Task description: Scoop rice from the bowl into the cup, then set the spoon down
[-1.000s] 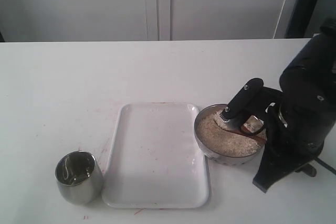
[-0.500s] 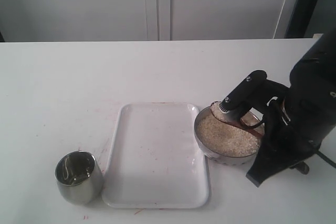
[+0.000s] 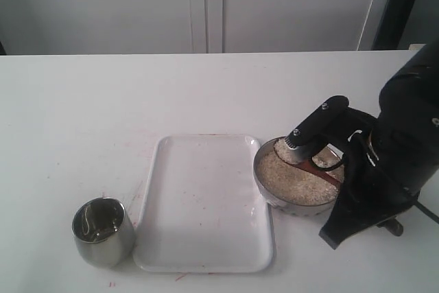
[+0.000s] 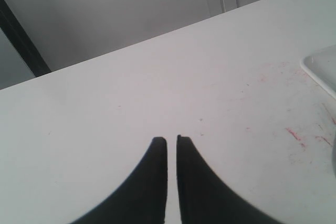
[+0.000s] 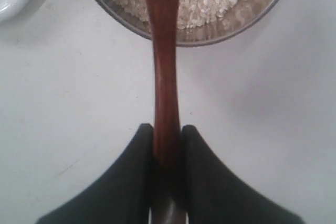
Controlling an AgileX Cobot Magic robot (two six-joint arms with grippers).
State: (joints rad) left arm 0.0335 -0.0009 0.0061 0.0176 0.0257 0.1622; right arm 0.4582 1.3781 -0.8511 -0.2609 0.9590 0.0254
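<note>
The steel bowl right of centre holds a bed of rice. My right gripper is shut on the end of the wooden spoon, just outside the bowl's rim. In the exterior view the spoon's handle slants across the bowl. Its oval end sits heaped with rice at the bowl's far left edge. The steel cup stands at the front left, far from the spoon. My left gripper is partly open and empty above bare table and is outside the exterior view.
A white rectangular tray lies between cup and bowl, and its corner shows in the left wrist view. The right arm's black bulk stands right of the bowl. Faint red marks dot the white table.
The spoon's oval end has come up out of the rice with a heap on it. The right arm shifted slightly and the bowl stayed put.
</note>
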